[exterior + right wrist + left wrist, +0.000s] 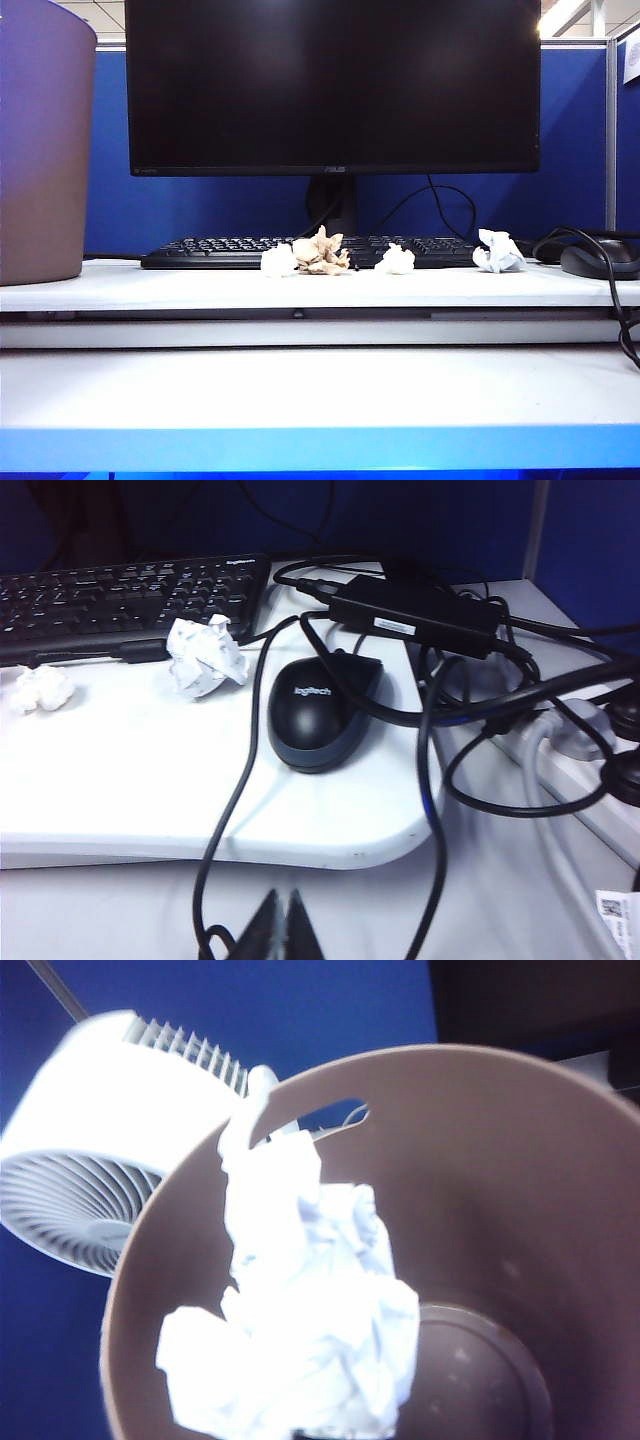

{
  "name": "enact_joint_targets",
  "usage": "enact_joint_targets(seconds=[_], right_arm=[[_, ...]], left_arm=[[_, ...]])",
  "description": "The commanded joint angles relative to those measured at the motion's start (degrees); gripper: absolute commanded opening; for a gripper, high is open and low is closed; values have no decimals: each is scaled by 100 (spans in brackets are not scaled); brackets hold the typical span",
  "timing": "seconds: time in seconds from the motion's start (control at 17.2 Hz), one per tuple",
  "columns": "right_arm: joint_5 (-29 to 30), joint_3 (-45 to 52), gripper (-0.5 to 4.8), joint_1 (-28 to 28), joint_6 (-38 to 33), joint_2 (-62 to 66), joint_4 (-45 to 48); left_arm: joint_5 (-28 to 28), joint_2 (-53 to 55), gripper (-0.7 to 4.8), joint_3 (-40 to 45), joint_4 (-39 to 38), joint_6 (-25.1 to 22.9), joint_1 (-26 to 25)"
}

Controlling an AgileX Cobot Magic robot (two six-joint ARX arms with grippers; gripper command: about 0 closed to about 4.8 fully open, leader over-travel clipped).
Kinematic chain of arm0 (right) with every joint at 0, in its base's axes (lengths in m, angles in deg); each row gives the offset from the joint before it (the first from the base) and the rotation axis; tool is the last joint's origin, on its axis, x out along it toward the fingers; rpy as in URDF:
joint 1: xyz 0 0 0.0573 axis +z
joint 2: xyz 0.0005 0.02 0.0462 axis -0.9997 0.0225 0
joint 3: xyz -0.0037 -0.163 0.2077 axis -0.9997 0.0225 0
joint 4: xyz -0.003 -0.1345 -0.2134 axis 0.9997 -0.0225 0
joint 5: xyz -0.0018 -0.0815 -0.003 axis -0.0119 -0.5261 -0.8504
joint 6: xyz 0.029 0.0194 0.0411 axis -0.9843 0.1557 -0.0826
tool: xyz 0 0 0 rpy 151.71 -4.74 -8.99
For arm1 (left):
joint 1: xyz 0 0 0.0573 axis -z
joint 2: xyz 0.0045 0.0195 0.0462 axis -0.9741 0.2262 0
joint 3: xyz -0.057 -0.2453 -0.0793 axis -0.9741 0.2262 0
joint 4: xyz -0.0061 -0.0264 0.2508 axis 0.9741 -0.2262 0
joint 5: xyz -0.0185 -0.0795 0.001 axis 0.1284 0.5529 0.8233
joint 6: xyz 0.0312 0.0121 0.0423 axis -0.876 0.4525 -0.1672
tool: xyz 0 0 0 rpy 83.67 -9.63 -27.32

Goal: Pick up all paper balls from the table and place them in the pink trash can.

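Crumpled, wrinkled paper balls (321,252) lie on the smooth white worktop (300,390); the pink trash can (520,1210) looks like smooth matt plastic.

Five paper balls show in all, four white — three (279,261) (396,260) (498,251) on the raised shelf tier and one (300,1320) over the open bin — and one tan (321,251), alongside one pink trash can (40,150), one monitor (330,85), one keyboard (200,252), one mouse (312,712) and one white fan (90,1160).
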Motion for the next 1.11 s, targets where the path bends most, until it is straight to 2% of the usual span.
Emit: enact_joint_targets(seconds=[0.06, 0.23, 0.41, 0.52, 0.58, 0.7, 0.82, 0.87, 0.93, 0.99, 1.11], right_arm=[[-7, 13, -5, 2, 17, -9, 76], [-13, 11, -5, 4, 17, -9, 76], [-9, 13, -5, 2, 17, -9, 74], [-9, 13, -5, 0, 17, -9, 76], [-9, 11, -5, 0, 17, -9, 76], [-9, 11, -5, 0, 17, -9, 76], [-9, 11, -5, 0, 17, -9, 76], [-9, 11, -5, 0, 17, -9, 74], [-9, 11, -5, 0, 17, -9, 76], [-9, 11, -5, 0, 17, -9, 76], [-11, 13, -5, 4, 17, -9, 72]], left_arm=[[522, 221, 4, -22, 166, 72, -52], [520, 354, 178, -22, 243, 173, -52], [525, 358, 266, -24, 404, 223, -55], [525, 358, 371, -28, 501, 223, -52], [527, 358, 407, -31, 525, 229, -52], [658, 326, 405, -33, 586, 422, -52], [2074, 168, 403, -33, 745, 782, -31], [2986, 125, 404, -35, 868, 1113, 57], [3674, 122, 404, -28, 848, 1342, 350], [3727, 195, 404, -26, 831, 1357, 713], [3029, 525, 404, -15, 857, 1156, 1974]])
